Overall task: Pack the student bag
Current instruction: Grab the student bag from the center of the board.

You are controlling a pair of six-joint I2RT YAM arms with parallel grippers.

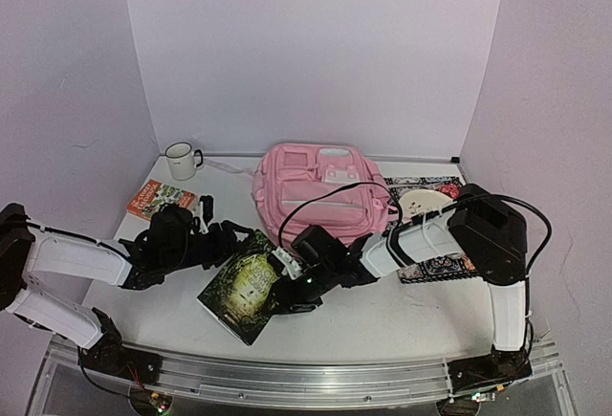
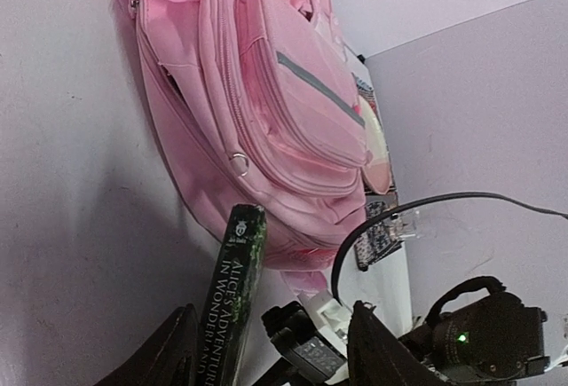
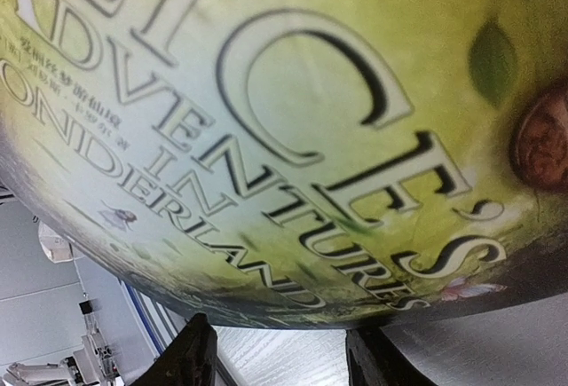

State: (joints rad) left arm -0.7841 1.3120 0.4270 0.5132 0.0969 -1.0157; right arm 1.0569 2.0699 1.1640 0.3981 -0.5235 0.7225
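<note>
Top external view is showing the student bag point(image 1: 320, 191) lying flat at the far middle of the table point(image 1: 402, 320), front pockets facing up. From the left wrist view its zips are looking closed and no opening is showing, so packing is, by my judgement, barely beginning: nothing appears to be going in yet.

Both arms are working on the green Alice book point(image 1: 244, 287), which is tilted up on edge near the bag's near-left corner.

- **Left gripper** point(image 1: 228, 237): it is reaching in from the left. Its fingers point(image 2: 169, 350) are standing wide apart with the book's spine rising between them, much thinner than the gap, so it is not clamping anything.
- **Right gripper** point(image 1: 287, 292): it is sitting at the book's right edge. In its own wrist view the cover is filling the frame, and the fingers point(image 3: 188, 350) are standing apart below the book's edge, with bare table showing between them. I cannot tell whether their tips are touching the book.

The other things are all sitting outside the bag:

- a small orange book point(image 1: 159, 199), to the left;
- a white mug point(image 1: 179, 160), at the far left;
- a patterned flat item point(image 1: 442, 267), on the right and partly under the right arm.

What is remaining looks like nearly everything: opening the bag, getting the book inside, then the other things.
</note>
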